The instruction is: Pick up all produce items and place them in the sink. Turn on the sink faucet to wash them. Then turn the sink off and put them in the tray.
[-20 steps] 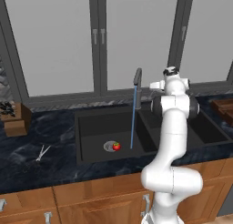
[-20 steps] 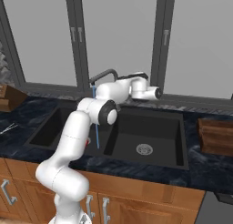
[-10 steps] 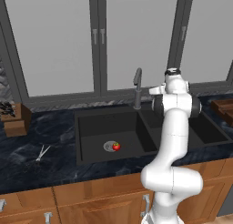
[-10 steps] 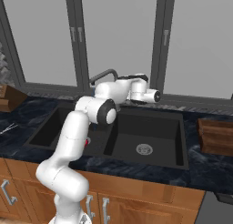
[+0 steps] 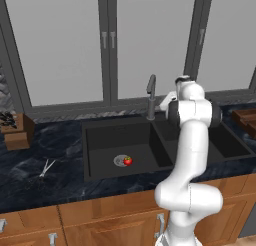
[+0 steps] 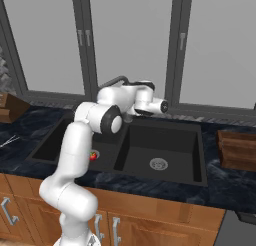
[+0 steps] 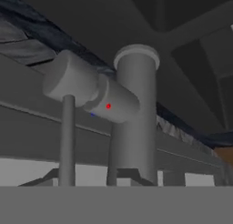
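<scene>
1. Hand (image 6: 131, 116) sits close against the faucet's (image 5: 150, 96) base behind the sink (image 5: 100, 135); whether its fingers are apart or together cannot be told.
2. Nearer the cabinets, a small red fruit (image 5: 128, 161) lies by the drain (image 5: 120, 161) in the left basin.
3. Scissors (image 5: 46, 168) lie on the dark worktop (image 5: 30, 175) left of the sink.
4. Far right, the wooden tray (image 6: 238, 149) rests on the worktop.

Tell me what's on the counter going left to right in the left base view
Wooden block with black handles → silver scissors → red fruit by the drain in the left basin of the sink → faucet → robot arm → wooden tray at the right edge.
</scene>
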